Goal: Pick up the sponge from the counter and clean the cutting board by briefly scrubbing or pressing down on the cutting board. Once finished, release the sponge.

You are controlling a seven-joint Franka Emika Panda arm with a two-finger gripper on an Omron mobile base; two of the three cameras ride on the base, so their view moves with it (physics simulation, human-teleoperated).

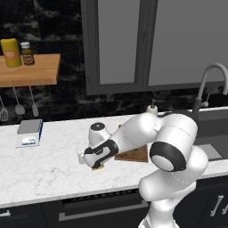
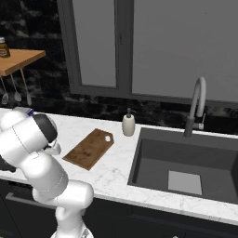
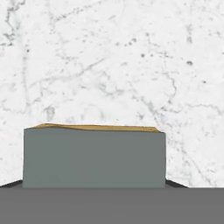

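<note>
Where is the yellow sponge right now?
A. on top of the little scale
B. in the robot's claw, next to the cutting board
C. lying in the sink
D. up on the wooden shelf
B: the claw is shut on the sponge over the white counter, just left of the brown cutting board; in the hand view the sponge's grey-green scrub side sits right between the claw tips.

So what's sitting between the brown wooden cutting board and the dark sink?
A small cream soap bottle stands near that stretch, toward the back; otherwise bare white marble counter, in the right base view.
</note>
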